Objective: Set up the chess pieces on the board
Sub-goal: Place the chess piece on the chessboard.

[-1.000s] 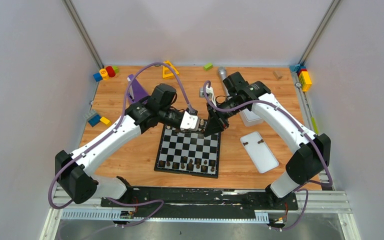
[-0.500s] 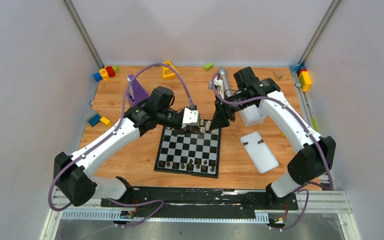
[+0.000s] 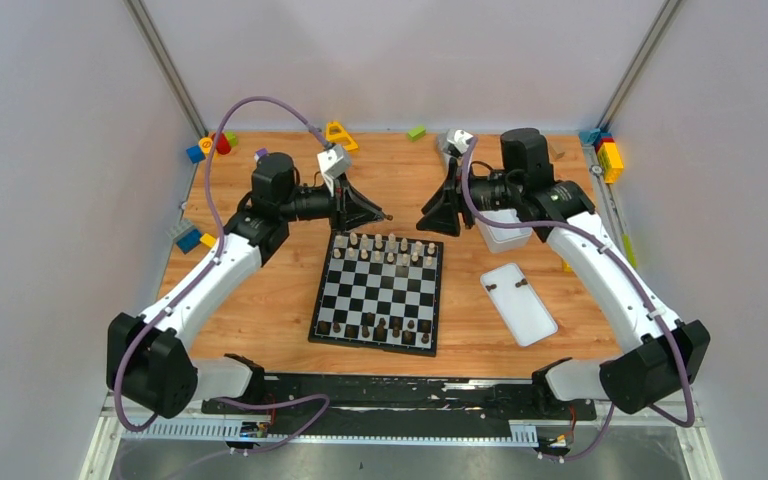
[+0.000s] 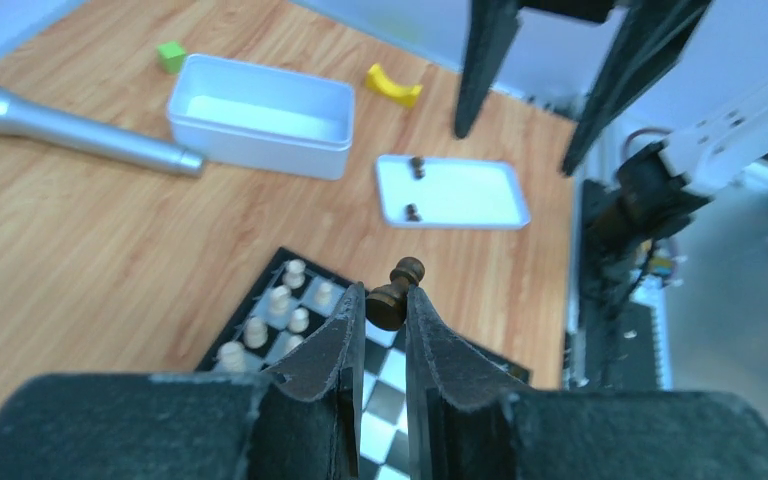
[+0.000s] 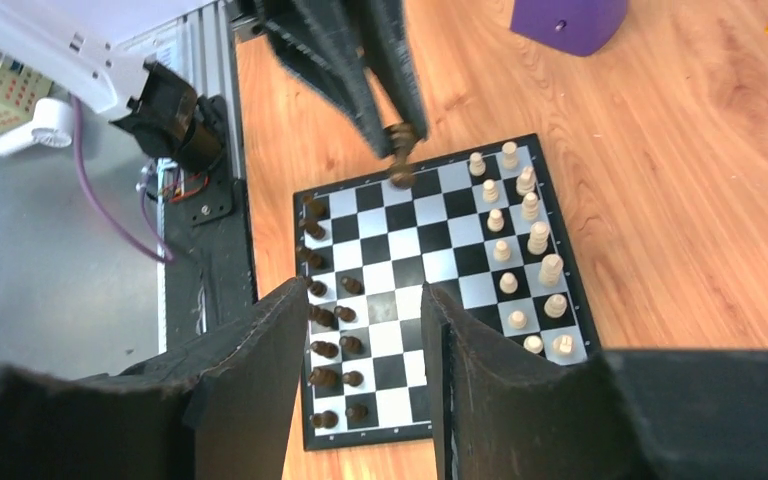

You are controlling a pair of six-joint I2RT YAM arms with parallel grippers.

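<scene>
The checkered board (image 3: 377, 290) lies mid-table. Cream pieces (image 3: 385, 248) fill its two far rows and dark pieces (image 3: 375, 328) its near rows. My left gripper (image 3: 387, 214) hovers over the board's far edge and is shut on a dark brown pawn (image 4: 400, 290), pinched at its base between the fingertips (image 4: 385, 300). My right gripper (image 3: 427, 223) faces it from the right, open and empty (image 5: 360, 298), above the board (image 5: 415, 240). The right wrist view shows the held pawn (image 5: 398, 152).
A flat white tray (image 3: 518, 303) right of the board holds two dark pieces (image 4: 417, 165). A white bin (image 3: 505, 232) and a silver cylinder (image 4: 70, 135) lie behind it. Toy blocks (image 3: 210, 145) sit along the back and side edges, and a purple block (image 5: 568, 15) at the left.
Both grippers have pulled up and back from the board's far rows, the left to the left and the right to the right. The cream rows are now uncovered.
</scene>
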